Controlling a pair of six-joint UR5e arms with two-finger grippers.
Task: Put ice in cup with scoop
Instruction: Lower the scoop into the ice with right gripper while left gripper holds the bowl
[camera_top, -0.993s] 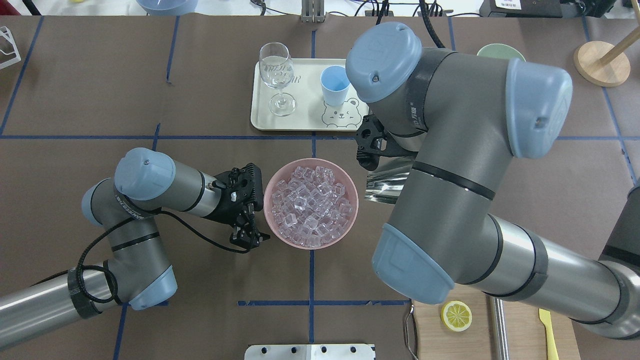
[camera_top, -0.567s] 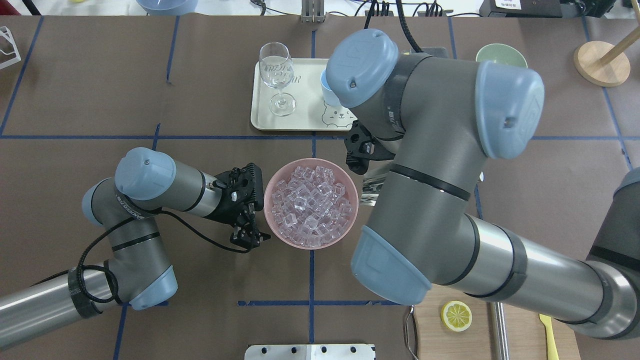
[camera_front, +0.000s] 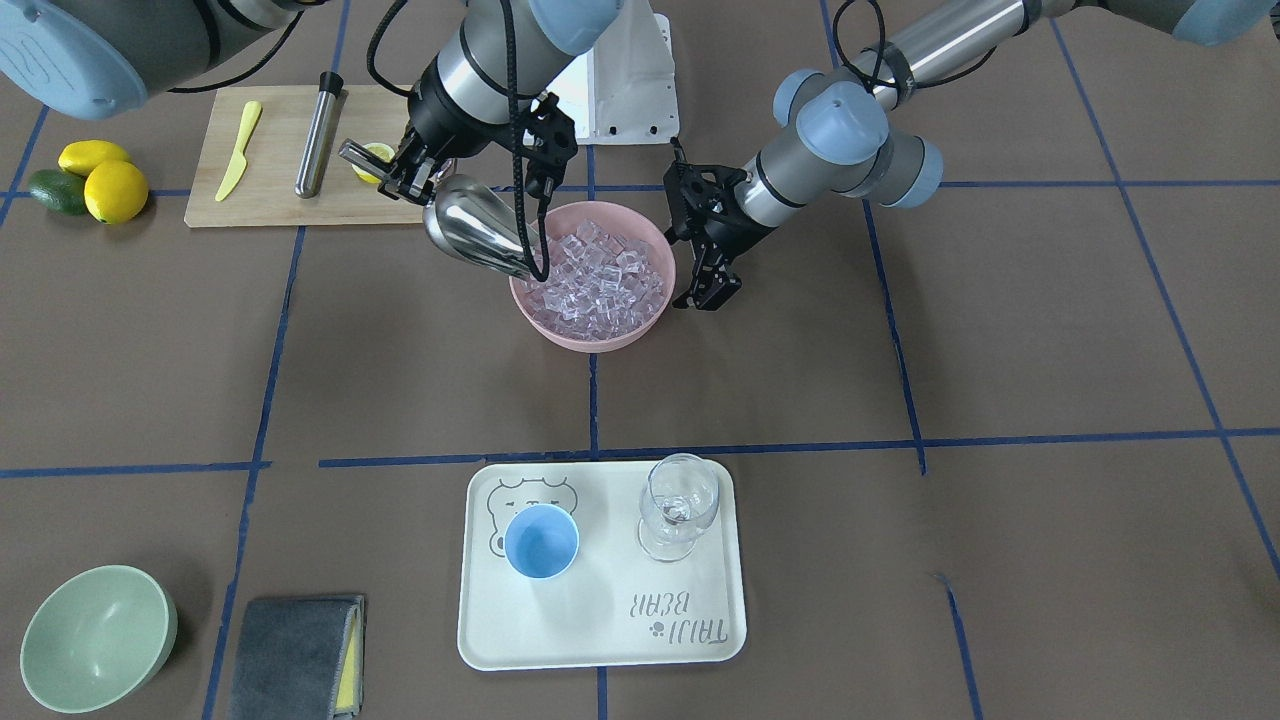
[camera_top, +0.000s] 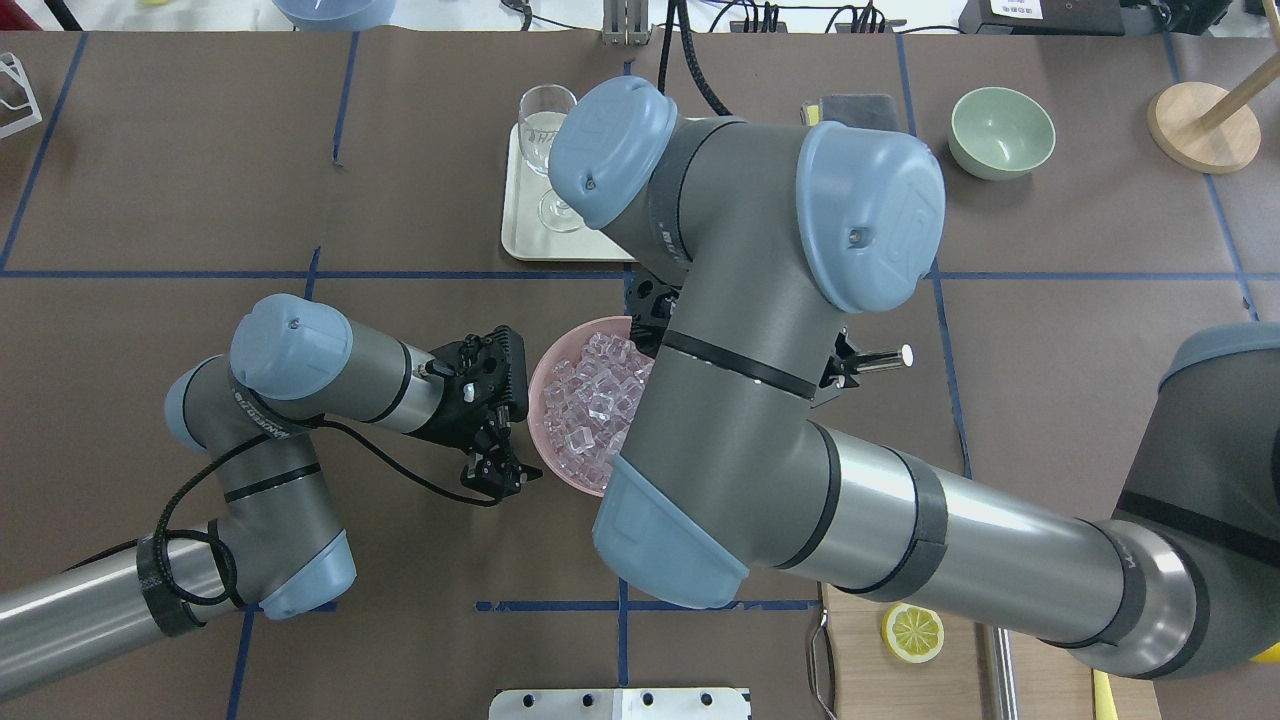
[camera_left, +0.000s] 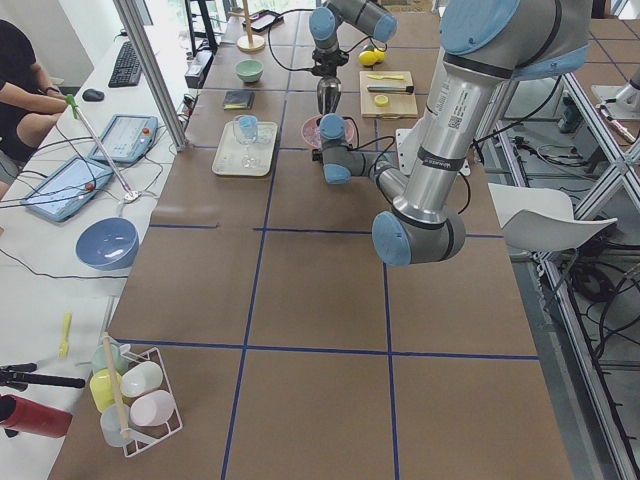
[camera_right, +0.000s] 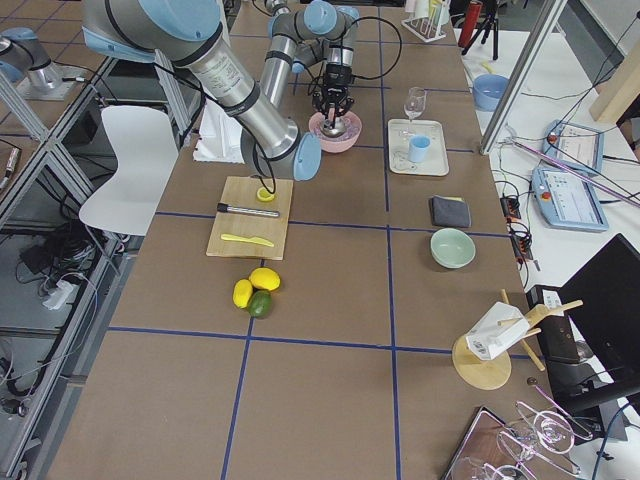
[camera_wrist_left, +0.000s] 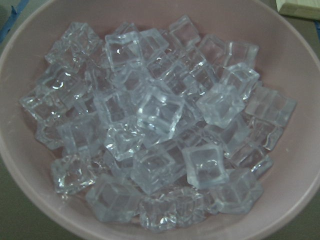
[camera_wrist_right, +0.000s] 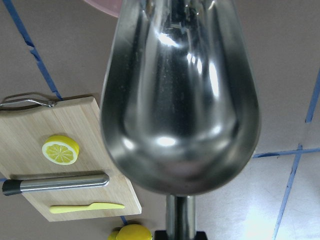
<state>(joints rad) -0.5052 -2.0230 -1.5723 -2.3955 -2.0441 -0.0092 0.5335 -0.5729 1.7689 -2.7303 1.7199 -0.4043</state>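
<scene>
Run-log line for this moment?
right pincer: shut on scoop | scoop: empty, at pink bowl of ice | left pincer: open beside bowl | cup: empty

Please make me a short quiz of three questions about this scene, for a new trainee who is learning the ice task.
1. True or false: the scoop already holds ice.
2. Where does the cup stand? A on the wooden board; B on the tray; C inside the green bowl.
3. What grips the scoop's handle?
Key: 1 false; 2 B; 3 the right pincer.
</scene>
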